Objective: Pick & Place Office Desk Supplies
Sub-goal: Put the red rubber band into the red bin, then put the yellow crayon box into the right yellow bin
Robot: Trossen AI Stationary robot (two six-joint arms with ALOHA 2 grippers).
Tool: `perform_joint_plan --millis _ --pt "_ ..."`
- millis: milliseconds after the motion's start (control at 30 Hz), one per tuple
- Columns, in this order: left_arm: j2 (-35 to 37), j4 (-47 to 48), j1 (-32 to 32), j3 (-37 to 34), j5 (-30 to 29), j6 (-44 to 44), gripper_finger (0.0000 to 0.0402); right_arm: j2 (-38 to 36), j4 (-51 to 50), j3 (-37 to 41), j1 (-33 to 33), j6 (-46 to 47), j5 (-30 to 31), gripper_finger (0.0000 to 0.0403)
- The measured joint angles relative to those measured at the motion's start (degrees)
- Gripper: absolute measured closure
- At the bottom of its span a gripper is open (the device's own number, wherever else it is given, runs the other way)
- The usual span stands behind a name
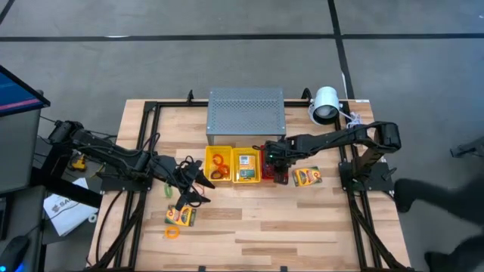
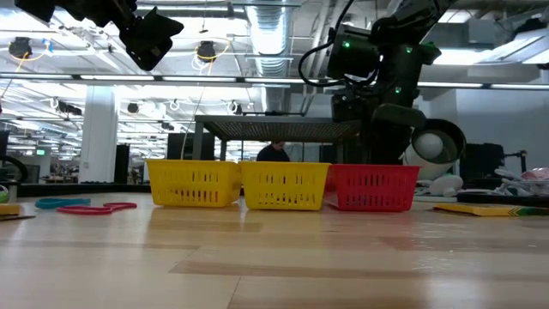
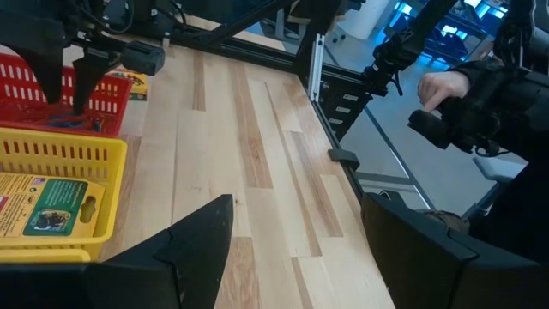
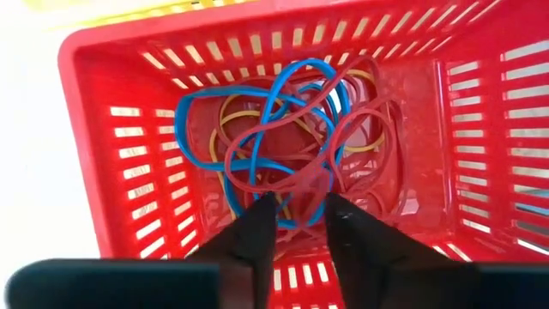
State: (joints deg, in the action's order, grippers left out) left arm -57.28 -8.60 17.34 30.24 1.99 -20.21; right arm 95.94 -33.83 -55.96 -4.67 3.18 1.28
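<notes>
With bands (image 4: pixel 283 146) piled in the red basket (image 1: pixel 274 168) at frame centre beneath the narrowly parted, empty right gripper (image 4: pixel 300 215), a card box (image 1: pixel 181 216) and loops at lower left remain unsorted.

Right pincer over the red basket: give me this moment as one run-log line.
right pincer: over red basket, fingers slightly apart above rubber bands | left pincer: open, empty, above table | card box: on table
</notes>
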Motion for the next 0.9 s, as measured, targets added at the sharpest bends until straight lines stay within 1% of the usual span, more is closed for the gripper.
perform_joint_plan --millis 200,367,567,900 --pt "0.0 0.0 0.0 0.0 0.01 0.0 0.0147 -0.06 0.2 0.0 -0.02 0.01 0.02 0.0237" --pt "0.0 0.0 0.0 0.0 0.0 0.0 0.0147 -0.07 0.66 0.0 0.0 -0.1 0.02 0.0203" --pt "0.0 0.0 0.0 0.0 0.01 0.0 0.0147 -0.07 -0.15 -1.95 0.0 -0.67 0.22 0.0189" --pt "0.0 0.02 0.0 0.0 0.01 0.0 0.0147 -0.09 -5.26 -7.28 0.04 -2.19 1.75 0.0193"
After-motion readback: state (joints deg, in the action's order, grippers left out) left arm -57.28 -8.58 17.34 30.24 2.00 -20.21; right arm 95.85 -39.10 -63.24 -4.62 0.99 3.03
